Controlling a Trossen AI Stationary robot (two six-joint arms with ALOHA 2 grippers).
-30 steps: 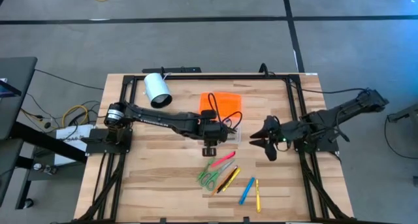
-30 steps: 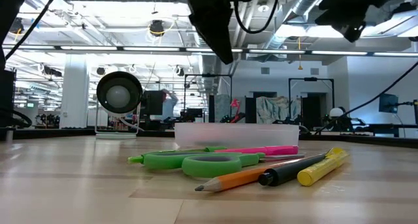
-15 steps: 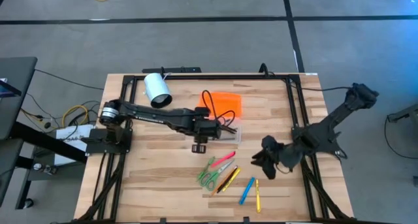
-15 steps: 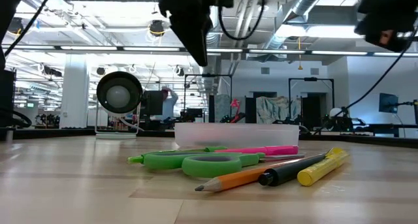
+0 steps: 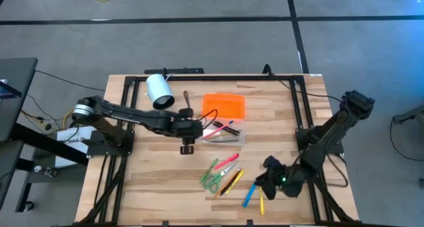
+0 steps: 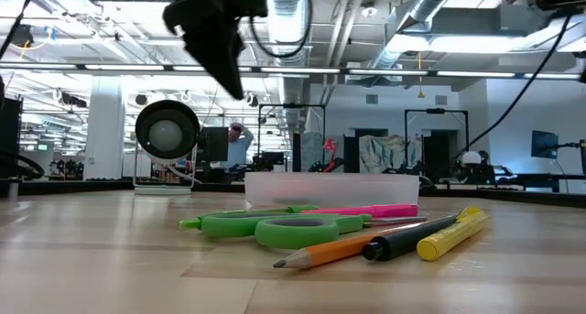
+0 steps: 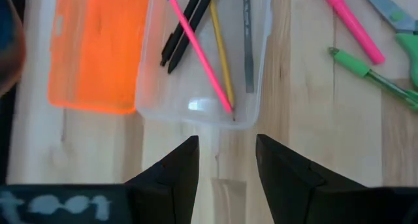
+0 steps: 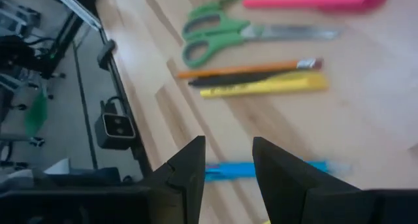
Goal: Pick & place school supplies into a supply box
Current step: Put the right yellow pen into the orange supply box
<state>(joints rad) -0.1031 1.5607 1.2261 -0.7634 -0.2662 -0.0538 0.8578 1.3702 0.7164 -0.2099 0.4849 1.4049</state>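
Note:
The supply box is a clear tray with its orange lid lying open on the far side. Several pens and pencils lie inside it. My left gripper hangs open and empty just left of the tray. Nearer the front edge lie green scissors, a pink marker, an orange pencil, a dark pen and a yellow marker, a blue pen and a yellow pen. My right gripper is open above the blue pen, with nothing between its fingers.
A white cylinder lies on its side at the far left of the table. A black frame runs along the far and side edges. Bare wood lies at the near left.
My left gripper has drawn back from over the tray toward the table's left edge, still open and empty, uncovering the tray. My right gripper has swung toward the near edge and down to the blue pen, rolling its wrist, and stays open.

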